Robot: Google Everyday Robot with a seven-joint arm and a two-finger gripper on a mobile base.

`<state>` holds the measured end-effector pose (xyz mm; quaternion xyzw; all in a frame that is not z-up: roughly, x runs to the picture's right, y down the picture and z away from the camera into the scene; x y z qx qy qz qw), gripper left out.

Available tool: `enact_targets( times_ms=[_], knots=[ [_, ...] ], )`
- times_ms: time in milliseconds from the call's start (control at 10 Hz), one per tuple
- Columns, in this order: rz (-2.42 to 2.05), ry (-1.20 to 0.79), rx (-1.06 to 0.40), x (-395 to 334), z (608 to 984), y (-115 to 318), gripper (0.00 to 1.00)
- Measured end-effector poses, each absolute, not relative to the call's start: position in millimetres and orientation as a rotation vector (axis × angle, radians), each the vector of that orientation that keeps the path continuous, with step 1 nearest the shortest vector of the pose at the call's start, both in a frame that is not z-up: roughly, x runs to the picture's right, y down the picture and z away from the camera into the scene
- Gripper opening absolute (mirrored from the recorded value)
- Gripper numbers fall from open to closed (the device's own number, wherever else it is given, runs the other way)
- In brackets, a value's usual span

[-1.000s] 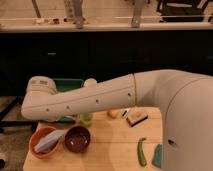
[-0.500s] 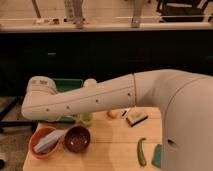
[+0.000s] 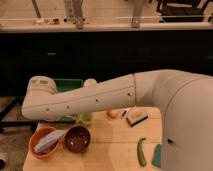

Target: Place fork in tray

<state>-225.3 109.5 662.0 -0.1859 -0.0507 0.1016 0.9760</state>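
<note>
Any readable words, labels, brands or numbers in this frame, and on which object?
None can be read.
No lettering shows on the green tray, the orange bowl, the purple bowl or the robot arm.
The gripper is shut and hidden behind that arm.

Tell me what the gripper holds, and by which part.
Cannot be told. The gripper is out of view, likely behind the arm that crosses in front of the green tray; it is shut, but on what, if anything, does not show.
</note>
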Motion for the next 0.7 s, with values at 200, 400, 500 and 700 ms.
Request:
enact_targets(
  times_ms=[200, 400, 500, 700],
  knots=[
    [0.189, -0.13, -0.395, -241, 670, 100, 0.2],
    [0.179, -0.158, -0.418, -246, 674, 91, 0.2],
    [0.169, -0.175, -0.435, -251, 675, 90, 0.2],
    [0.163, -0.214, -0.492, -254, 679, 85, 0.2]
  ],
)
